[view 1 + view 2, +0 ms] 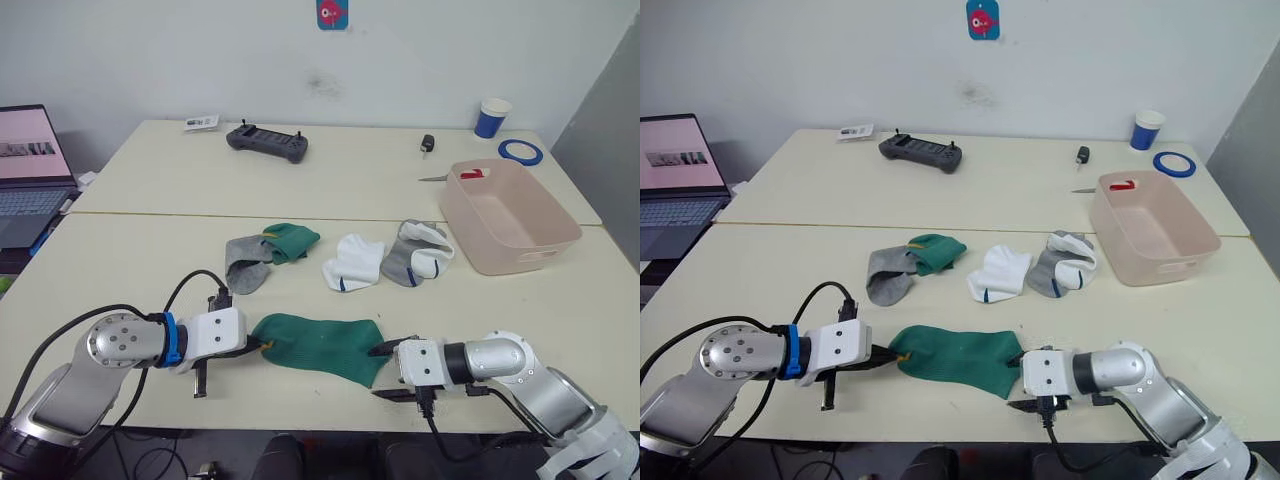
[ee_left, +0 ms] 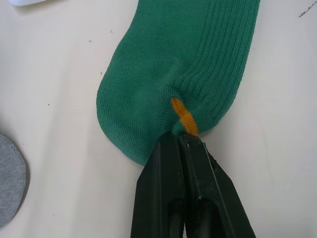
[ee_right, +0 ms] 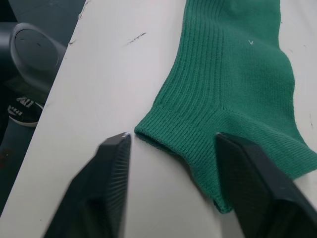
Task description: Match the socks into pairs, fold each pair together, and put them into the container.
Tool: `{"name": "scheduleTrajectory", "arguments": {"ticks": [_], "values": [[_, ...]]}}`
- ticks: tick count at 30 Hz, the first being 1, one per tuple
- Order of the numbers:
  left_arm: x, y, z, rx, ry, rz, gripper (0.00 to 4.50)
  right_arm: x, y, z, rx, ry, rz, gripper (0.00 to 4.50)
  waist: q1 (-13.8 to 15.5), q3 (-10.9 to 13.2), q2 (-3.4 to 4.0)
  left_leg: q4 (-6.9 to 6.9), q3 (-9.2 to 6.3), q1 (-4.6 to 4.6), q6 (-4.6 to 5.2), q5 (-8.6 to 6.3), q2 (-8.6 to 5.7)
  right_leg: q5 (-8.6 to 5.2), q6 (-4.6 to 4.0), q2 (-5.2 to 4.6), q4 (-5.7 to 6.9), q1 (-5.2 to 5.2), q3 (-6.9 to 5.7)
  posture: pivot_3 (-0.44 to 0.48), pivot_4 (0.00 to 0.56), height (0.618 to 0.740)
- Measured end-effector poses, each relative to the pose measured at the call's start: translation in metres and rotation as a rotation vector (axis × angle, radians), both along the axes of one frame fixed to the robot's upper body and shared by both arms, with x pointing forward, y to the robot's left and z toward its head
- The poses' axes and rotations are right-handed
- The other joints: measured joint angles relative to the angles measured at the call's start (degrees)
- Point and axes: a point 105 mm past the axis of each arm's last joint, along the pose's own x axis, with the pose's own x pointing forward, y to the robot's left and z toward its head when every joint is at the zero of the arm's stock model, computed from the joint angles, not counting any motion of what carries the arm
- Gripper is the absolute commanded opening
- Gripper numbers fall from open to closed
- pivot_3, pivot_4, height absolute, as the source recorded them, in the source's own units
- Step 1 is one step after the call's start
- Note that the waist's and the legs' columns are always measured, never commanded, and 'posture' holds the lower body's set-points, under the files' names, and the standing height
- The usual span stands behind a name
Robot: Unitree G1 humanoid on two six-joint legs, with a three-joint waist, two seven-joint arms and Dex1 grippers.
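Note:
A green sock lies flat near the table's front edge. My left gripper is shut on its left end, right at the yellow mark. At the sock's ribbed cuff, my right gripper is open, one finger on each side of the cuff's corner. Further back lie a grey sock with a second green sock overlapping it, a white sock, and a grey sock with a white one on it. The pale pink container stands at the right.
On the far table are a black controller, a blue-and-white cup, a blue tape ring, a small black fob and a card. A laptop sits at the far left. The table's front edge is just beneath both grippers.

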Motion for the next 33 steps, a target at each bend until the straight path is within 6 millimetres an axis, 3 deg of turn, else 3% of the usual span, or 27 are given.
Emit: {"name": "scheduleTrajectory", "arguments": {"ticks": [5,15,19,22,27,30,33], "values": [[0.0,0.0,-0.001,-0.005,-0.005,0.003,0.0,0.006,0.0,0.0,-0.022,-0.03,-0.006,0.04,0.0,0.0,0.0,0.0,0.01,0.04,0.07,0.05,-0.01,0.08,-0.01,0.0,0.0,0.02,0.01,0.0,0.15,0.74],[-0.003,0.001,-0.002,-0.033,0.03,0.005,0.0,0.008,0.001,0.004,0.051,0.041,-0.075,0.04,0.0,0.0,0.0,0.0,0.01,0.02,0.08,0.05,0.0,0.08,-0.01,0.0,0.01,0.01,0.01,0.0,0.15,0.74],[-0.024,0.0,0.008,-0.134,0.184,-0.009,0.0,-0.005,-0.008,0.025,0.141,0.16,-0.121,0.04,0.0,0.0,0.01,-0.02,-0.01,-0.04,0.08,0.05,0.02,0.05,-0.02,-0.02,-0.02,-0.02,-0.01,0.0,0.15,0.74],[-0.053,0.001,0.025,-0.186,0.391,-0.025,0.0,-0.029,-0.022,0.042,0.173,0.322,-0.148,0.04,0.0,0.0,0.01,-0.06,-0.05,-0.02,0.08,0.05,0.08,0.03,-0.05,-0.05,-0.01,0.0,-0.07,0.0,0.15,0.74],[-0.091,-0.011,0.046,-0.272,0.699,-0.084,0.0,-0.061,-0.029,0.067,0.23,0.61,-0.161,0.04,0.0,0.0,0.05,-0.04,0.08,0.34,0.07,0.04,0.65,-0.08,-0.37,-0.07,-0.02,0.28,-0.06,0.0,0.15,0.74],[-0.086,-0.018,0.044,-0.324,0.787,-0.06,0.0,-0.058,-0.034,0.061,0.247,0.736,-0.274,0.04,0.0,0.1,0.05,-0.03,0.09,0.82,0.06,0.03,0.58,-0.21,-0.65,-0.07,-0.08,0.38,0.04,0.0,0.15,0.74],[-0.057,-0.028,0.025,-0.407,0.835,0.01,0.0,-0.039,-0.035,0.046,0.276,0.824,-0.43,0.04,0.1,0.0,0.08,-0.04,0.12,0.8,0.07,0.04,0.28,-0.19,-0.63,0.15,-0.07,0.46,0.01,0.0,0.15,0.74]]}}
